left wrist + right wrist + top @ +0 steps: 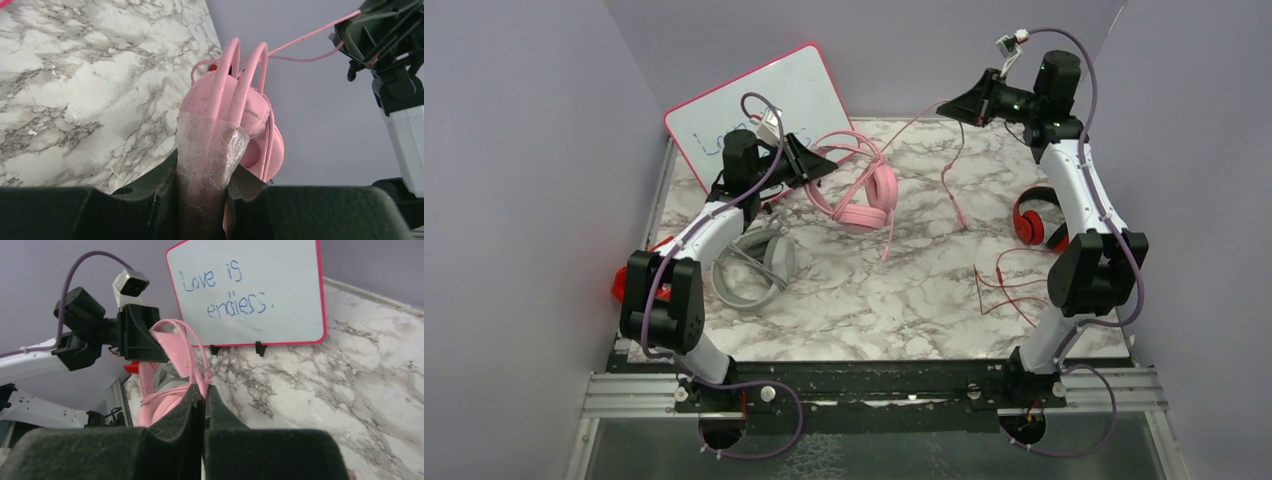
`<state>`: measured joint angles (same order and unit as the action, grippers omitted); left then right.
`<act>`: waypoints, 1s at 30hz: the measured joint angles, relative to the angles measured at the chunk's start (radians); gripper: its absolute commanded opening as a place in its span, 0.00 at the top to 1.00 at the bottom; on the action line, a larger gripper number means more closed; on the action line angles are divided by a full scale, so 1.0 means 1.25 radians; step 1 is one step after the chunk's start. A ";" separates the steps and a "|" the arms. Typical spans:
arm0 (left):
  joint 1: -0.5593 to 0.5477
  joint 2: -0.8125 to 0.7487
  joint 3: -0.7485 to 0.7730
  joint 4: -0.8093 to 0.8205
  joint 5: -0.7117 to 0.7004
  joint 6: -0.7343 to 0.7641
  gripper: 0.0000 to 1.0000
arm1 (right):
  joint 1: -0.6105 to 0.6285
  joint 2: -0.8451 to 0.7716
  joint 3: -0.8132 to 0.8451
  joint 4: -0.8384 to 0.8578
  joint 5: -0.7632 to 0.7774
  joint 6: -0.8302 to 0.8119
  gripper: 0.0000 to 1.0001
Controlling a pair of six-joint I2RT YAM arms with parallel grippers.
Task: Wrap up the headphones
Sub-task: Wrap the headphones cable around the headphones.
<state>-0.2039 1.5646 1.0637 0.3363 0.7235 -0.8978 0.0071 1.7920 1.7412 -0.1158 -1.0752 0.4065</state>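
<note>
I had the pink headphones (pixel 864 200) lifted off the marble table (pixel 894 300) a little toward 12 o'clock from its centre. They were held up so the pink cable (pixel 310 34) could be carried round them without dragging on the top.

The left gripper (pixel 816 165) reached in from 10 o'clock. Its jaws were nearly together and clamped on the headband, and in its wrist view the cups hung just beyond the fingertips. This was the anchor, as I read it.

The right gripper (pixel 952 108) was raised at about 1 o'clock, well apart from the cups. Its jaws were pinched fully together on the pink cable. The cable ran up from the headphones to it in a fairly taut line, and a loose tail dropped back to the table. That tension is what a tidy wrap needs.

The grey headphones (pixel 779 258) lay at 9 o'clock beside the left arm. The red headphones (pixel 1028 225) lay at 3 o'clock by the right arm. Neither was being touched.
</note>
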 measured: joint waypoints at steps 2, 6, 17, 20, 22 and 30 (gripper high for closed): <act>0.000 0.022 0.019 0.003 -0.008 0.002 1.00 | 0.014 -0.006 -0.004 -0.001 0.001 0.009 1.00; 0.000 0.080 0.067 0.005 -0.040 0.013 1.00 | 0.072 -0.024 -0.011 -0.018 0.000 0.025 1.00; -0.001 0.157 0.236 0.077 -0.132 0.036 1.00 | 0.190 -0.134 -0.083 -0.045 0.034 0.133 0.99; -0.001 0.171 0.268 0.114 -0.146 0.021 1.00 | 0.227 -0.164 -0.131 -0.003 0.079 0.193 0.95; -0.007 0.180 0.282 0.135 -0.157 0.004 1.00 | 0.264 -0.180 -0.158 0.026 0.128 0.224 0.94; -0.032 0.184 0.289 0.205 -0.186 -0.070 1.00 | 0.460 -0.184 -0.163 0.049 0.432 0.191 0.82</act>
<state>-0.2440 1.7943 1.4250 0.5930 0.4908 -0.9855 0.5816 1.5623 1.5379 -0.0551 -0.5358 0.6456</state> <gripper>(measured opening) 0.274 0.100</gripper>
